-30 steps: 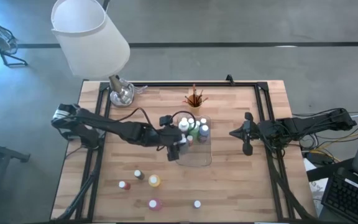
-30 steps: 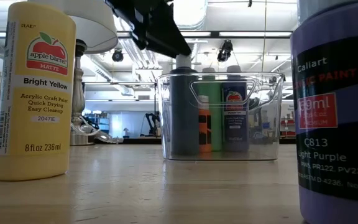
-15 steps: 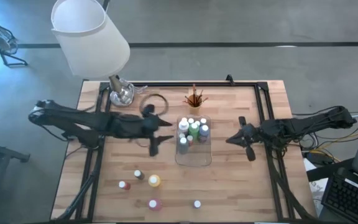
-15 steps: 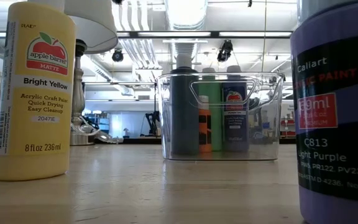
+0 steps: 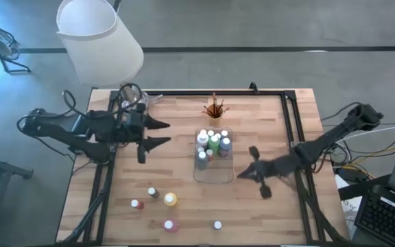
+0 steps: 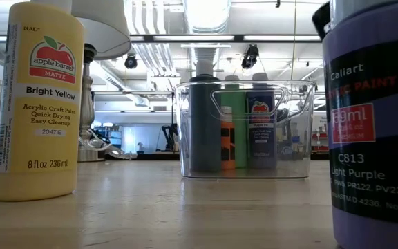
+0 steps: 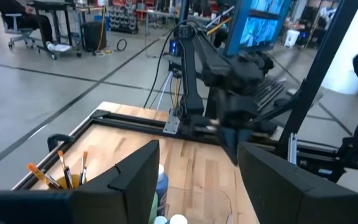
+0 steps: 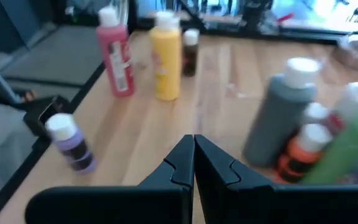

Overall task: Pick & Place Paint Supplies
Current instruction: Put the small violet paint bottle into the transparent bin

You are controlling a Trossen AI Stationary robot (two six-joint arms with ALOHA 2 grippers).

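The left arm reaches in from the left side of the table, stretched nearly level, its pincer (image 5: 158,134) pointing toward the middle with both fingers spread apart and nothing between them. The right arm bends in from the right edge, angled down and inward, and its pincer (image 5: 241,174) hangs low with the two fingers pressed together, empty.

You get even, bright overhead light on the table (image 5: 252,199), soft shadows under both arms, ceiling strip lights (image 6: 206,10) glaring in the low view, the purple bottle (image 6: 375,131) looming close, the right wrist view smeared with blur.
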